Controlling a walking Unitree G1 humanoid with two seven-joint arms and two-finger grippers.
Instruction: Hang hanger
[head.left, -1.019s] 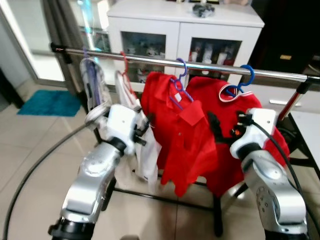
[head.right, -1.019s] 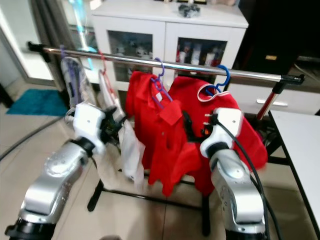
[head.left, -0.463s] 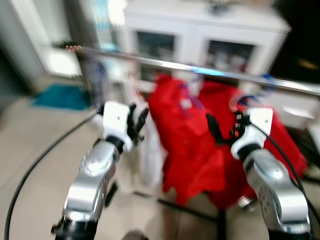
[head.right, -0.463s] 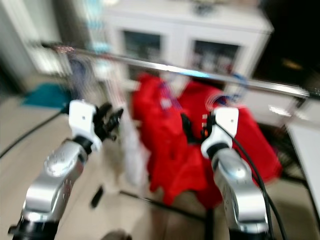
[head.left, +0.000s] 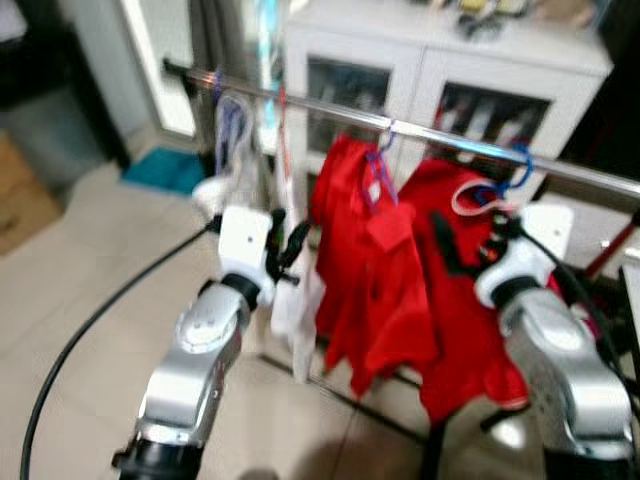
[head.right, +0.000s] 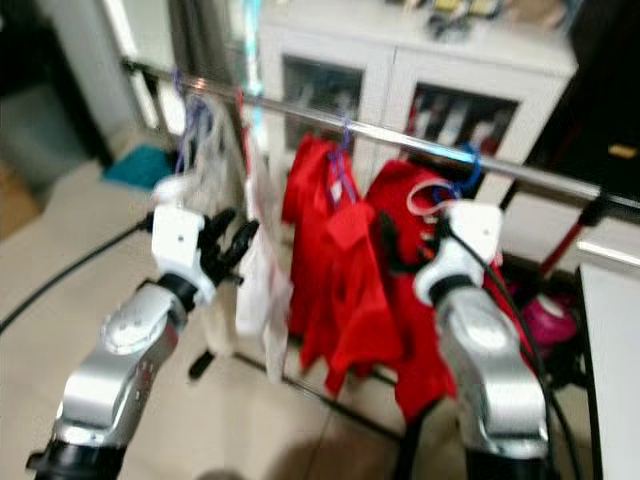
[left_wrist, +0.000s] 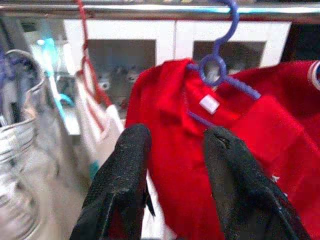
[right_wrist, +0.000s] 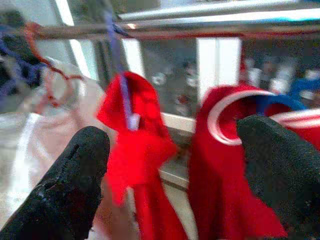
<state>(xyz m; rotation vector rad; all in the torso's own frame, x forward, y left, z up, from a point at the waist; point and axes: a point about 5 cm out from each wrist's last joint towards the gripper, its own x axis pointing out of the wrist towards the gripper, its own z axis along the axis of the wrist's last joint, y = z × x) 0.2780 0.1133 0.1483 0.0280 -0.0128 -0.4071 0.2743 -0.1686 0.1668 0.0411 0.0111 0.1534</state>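
Observation:
A steel rail (head.left: 440, 137) runs across in front of me. A purple hanger (left_wrist: 220, 70) carries a red shirt (head.left: 365, 270), and a blue hanger (head.left: 515, 165) carries a second red shirt (head.left: 470, 330). A red hanger (left_wrist: 87, 60) further left holds a white garment (head.left: 290, 300). My left gripper (head.left: 290, 235) is raised in front of the white garment and the first red shirt, open and holding nothing. My right gripper (head.left: 468, 235) hovers open before the second red shirt, its fingers (right_wrist: 75, 185) spread wide with nothing between them.
A white glass-door cabinet (head.left: 440, 60) stands behind the rail. One more hanger with a pale garment hangs at the rail's left end. A blue mat (head.left: 165, 170) and a cardboard box (head.left: 20, 200) lie on the tiled floor at left, crossed by a black cable (head.left: 90, 330).
The whole picture has shifted and blurred, so the camera moved. Both grippers stay raised and open in front of the hung clothes. The clothes hang as before.

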